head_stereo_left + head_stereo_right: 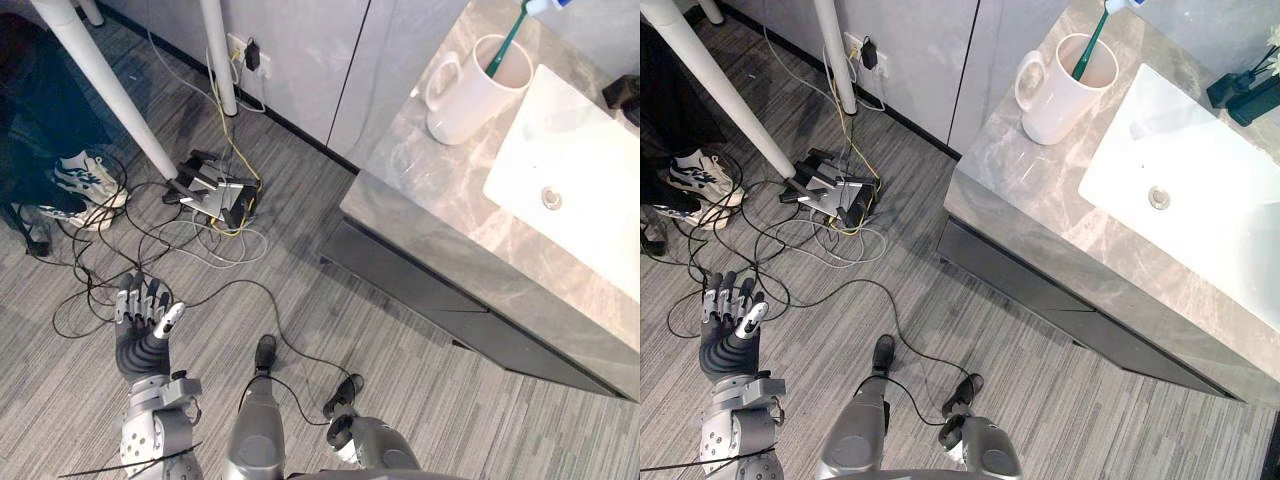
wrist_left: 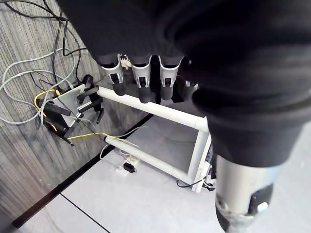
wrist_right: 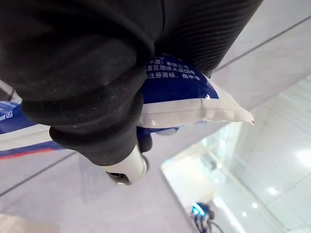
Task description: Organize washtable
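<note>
**Robot by the sink, a tube in one hand**

The robot stands in front of a grey stone counter [image 1: 440, 190] on its right. A white sink [image 1: 590, 170] is set into the counter. Just left of the sink, at the far end, stands a white mug [image 1: 470, 100], upright, with its handle to the left. A green toothbrush [image 1: 508, 45] leans inside the mug.

The left hand [image 1: 148, 318] hangs low on the left, over the grey floor [image 1: 420, 400], well away from the counter. Its fingers [image 2: 141, 82] are straight and fully open, and it holds nothing.

The right hand [image 3: 97, 97] is seen from very close. A blue and white tube [image 3: 180, 94] is tucked tight under it, with one flat end sticking out, and the hand is closed round it.

On the floor to the far left lies a flat silver box in a tangle of wires, next to a white pole [image 1: 105, 85]. A person's shoe [image 1: 85, 180] stands left of it.
</note>
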